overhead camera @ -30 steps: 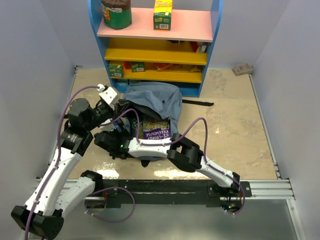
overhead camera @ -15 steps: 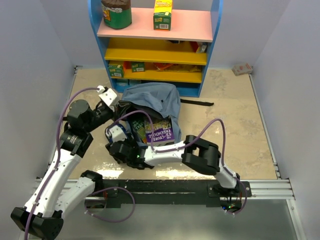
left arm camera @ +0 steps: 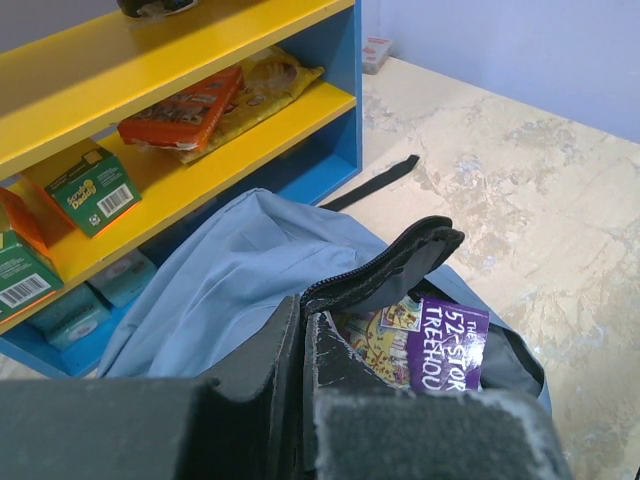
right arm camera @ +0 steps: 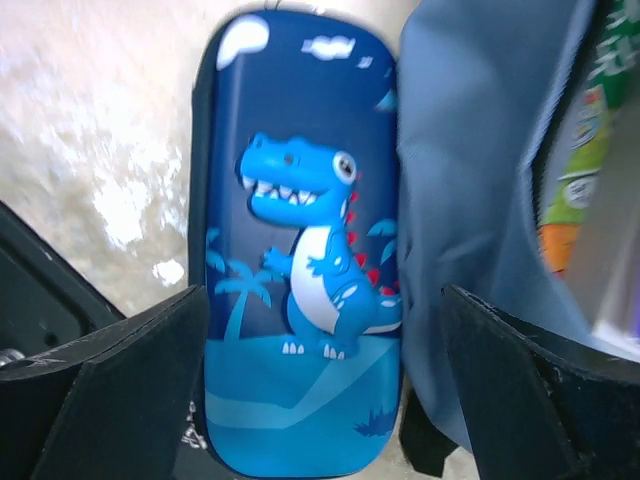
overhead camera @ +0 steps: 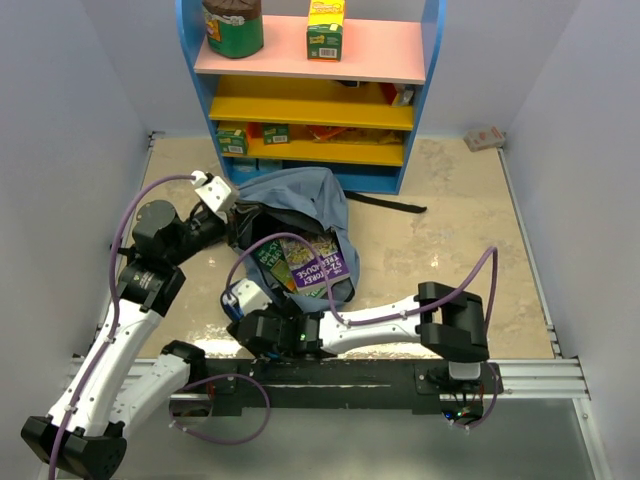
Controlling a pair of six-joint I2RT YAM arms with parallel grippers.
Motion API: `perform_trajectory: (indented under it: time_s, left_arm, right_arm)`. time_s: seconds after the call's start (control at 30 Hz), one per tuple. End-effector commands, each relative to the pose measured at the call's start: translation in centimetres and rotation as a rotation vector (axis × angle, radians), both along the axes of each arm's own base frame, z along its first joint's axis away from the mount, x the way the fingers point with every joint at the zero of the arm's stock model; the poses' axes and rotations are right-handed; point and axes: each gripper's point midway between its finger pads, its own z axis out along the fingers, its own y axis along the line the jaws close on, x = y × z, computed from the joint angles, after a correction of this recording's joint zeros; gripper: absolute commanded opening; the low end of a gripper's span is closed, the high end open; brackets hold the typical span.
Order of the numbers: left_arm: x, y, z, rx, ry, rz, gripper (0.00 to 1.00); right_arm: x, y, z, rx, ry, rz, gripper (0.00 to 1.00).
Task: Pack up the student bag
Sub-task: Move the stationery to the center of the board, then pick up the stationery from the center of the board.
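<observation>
Clearly the student bag (overhead camera: 305, 200) is a soft, floppy thing. Its grey-blue cloth lies slumped on the table (overhead camera: 470, 250) just in front of the blue shelf unit (overhead camera: 405, 150). The mouth would likely fold shut unless held, so the firmer zipped rim is the sensible place to grip, not the loose panel. The left gripper (left arm camera: 305, 365) does that, its jaws pinched on the dark-lined edge of the opening, as far as the cramped wrist view lets me judge. Inside the bag lie two books, a purple one (overhead camera: 320, 268) lettered "Treehouse" and a green one (overhead camera: 272, 262) beside it, both showing in the mouth. The right gripper (right arm camera: 320, 400) hangs with its fingers (right arm camera: 110, 390) spread wide on either side of a hard-looking dark-blue dinosaur pencil case (right arm camera: 295, 200). The case lies on the table just beside the bag's flank, and the fingers are not clamped on it.
</observation>
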Motion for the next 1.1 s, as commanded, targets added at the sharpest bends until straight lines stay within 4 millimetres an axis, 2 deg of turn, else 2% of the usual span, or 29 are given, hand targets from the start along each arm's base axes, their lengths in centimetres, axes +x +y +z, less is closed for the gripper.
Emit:
perform_trajectory:
  time_s: [0.0,0.07,0.1,0.27,0.33,0.37,0.4,0.43,0.47,0.5,0.53,0.57,0.6,0.67,0.7,0.73,0.77,0.83,1.0,1.07]
  left_arm:
    - [-0.9,0.3,6.2,-0.076,-0.204,0.001,0.02]
    - [-0.8,0.3,6.1,-0.076,-0.207,0.001,0.02]
    - [-0.8,0.3,5.8,-0.075,-0.202,-0.001,0.02]
    - [-0.9,0.2,6.1,-0.091,-0.212,-0.006,0.02]
    - [-0.8,0.0,6.5,-0.094,-0.224,-0.013,0.03]
    - [-0.9,0.0,7.2,-0.1,-0.24,-0.016,0.03]
    - [-0.9,-0.1,8.0,-0.111,-0.266,-0.021,0.03]
    - [-0.8,-0.3,8.3,-0.12,-0.269,-0.031,0.03]
    - [-0.8,-0.4,8.9,-0.129,-0.282,-0.039,0.03]
    - [-0.9,-0.5,9.5,-0.139,-0.305,-0.044,0.03]
    - [-0.9,-0.6,9.6,-0.142,-0.309,-0.049,0.04]
    - [-0.8,-0.6,9.6,-0.142,-0.309,-0.051,0.04]
    - [-0.8,-0.6,9.4,-0.141,-0.306,-0.051,0.04]
    - [-0.9,-0.5,9.1,-0.134,-0.3,-0.048,0.04]
    - [-0.9,-0.5,8.8,-0.128,-0.292,-0.043,0.04]
    - [-0.8,-0.3,8.7,-0.123,-0.297,-0.033,0.04]
    - [-0.8,-0.2,8.6,-0.119,-0.297,-0.026,0.04]
    - [-0.8,-0.1,8.6,-0.12,-0.303,-0.022,0.04]
    - [-0.7,0.0,8.7,-0.117,-0.31,-0.018,0.04]
    - [-0.6,0.1,8.5,-0.107,-0.313,-0.009,0.04]
  right_arm:
    - [0.2,-0.7,4.2,0.061,-0.009,-0.066,0.99]
    - [-0.7,-1.1,4.6,0.091,0.015,-0.046,0.99]
    - [-1.2,-1.6,3.9,0.085,0.038,-0.04,0.99]
    - [-3.6,-0.9,4.3,0.181,0.112,0.009,0.99]
    - [-4.9,-0.1,4.9,0.239,0.17,0.071,0.99]
    - [-5.4,0.2,4.9,0.291,0.185,0.104,0.99]
    - [-5.4,0.3,6.0,0.342,0.189,0.125,0.99]
    - [-5.9,0.5,5.8,0.362,0.224,0.162,0.99]
    - [-5.5,0.3,5.1,0.38,0.236,0.158,0.99]
    - [-3.7,-0.1,4.4,0.386,0.254,0.113,0.99]
    - [-3.7,-0.1,3.6,0.387,0.297,0.129,0.99]
    - [-3.0,-0.4,2.7,0.399,0.311,0.118,0.99]
    - [-1.4,-0.9,2.2,0.419,0.328,0.083,0.99]
    - [-0.7,-0.8,1.3,0.446,0.362,0.095,0.99]
    - [0.6,-1.0,1.0,0.459,0.366,0.075,0.99]
    - [1.2,-1.1,0.1,0.449,0.378,0.066,0.99]
    - [1.5,-0.7,-0.1,0.453,0.389,0.075,0.99]
    - [3.4,-0.8,-1.4,0.411,0.368,0.053,0.99]
    - [8.1,0.4,-0.1,0.37,0.223,-0.017,0.99]
    - [9.2,0.6,0.4,0.364,0.184,-0.053,0.99]
